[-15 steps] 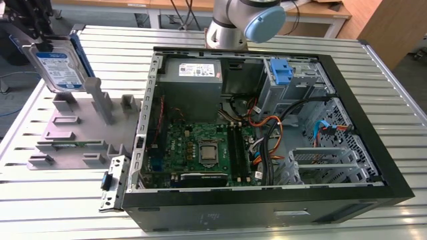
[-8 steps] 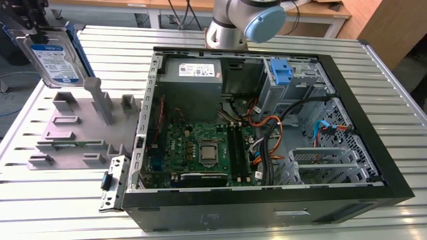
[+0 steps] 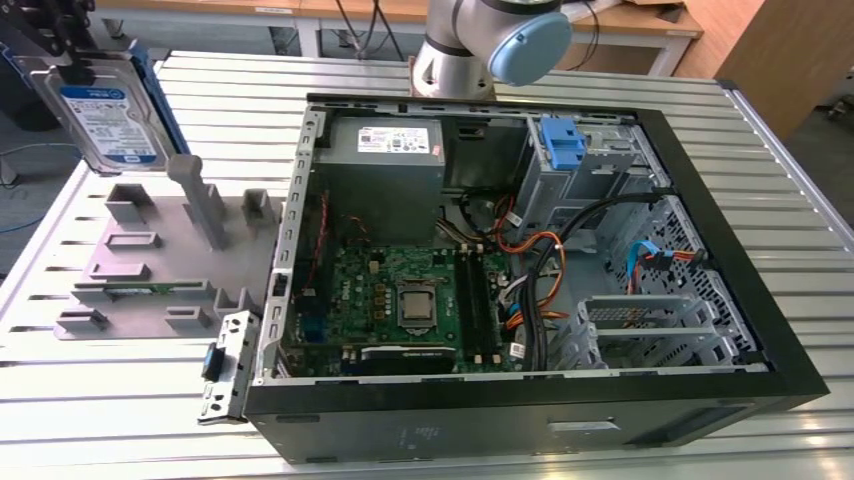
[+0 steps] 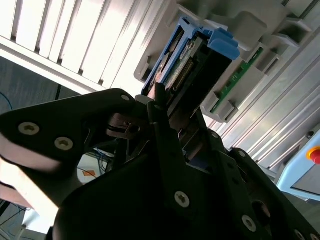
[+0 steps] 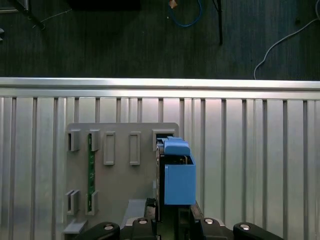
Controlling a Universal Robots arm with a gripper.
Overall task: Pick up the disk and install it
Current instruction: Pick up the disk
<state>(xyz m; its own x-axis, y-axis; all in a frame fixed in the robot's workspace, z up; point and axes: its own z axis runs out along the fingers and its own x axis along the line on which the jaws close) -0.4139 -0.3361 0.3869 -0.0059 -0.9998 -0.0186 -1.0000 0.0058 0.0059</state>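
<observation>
The disk [image 3: 107,112] is a silver drive with a white-and-blue label and a blue carrier frame. In the exterior view it hangs upright at the far left, over the grey holding fixture [image 3: 147,260]. My gripper [image 3: 70,55] is shut on its upper edge. In the second wrist view the dark fingers [image 4: 159,107] clamp the disk [image 4: 192,60] at its connector end. In the first wrist view the blue carrier of the disk [image 5: 178,175] sits just past my gripper [image 5: 167,220], above the fixture [image 5: 120,180].
The open black computer case [image 3: 787,390] lies on the slatted metal table [image 3: 801,200], on the exterior view's right. Inside are a grey power supply [image 3: 384,140], a motherboard [image 3: 400,300], cables and a drive bay with a blue latch [image 3: 565,145]. A green memory stick [image 5: 91,165] stands in the fixture.
</observation>
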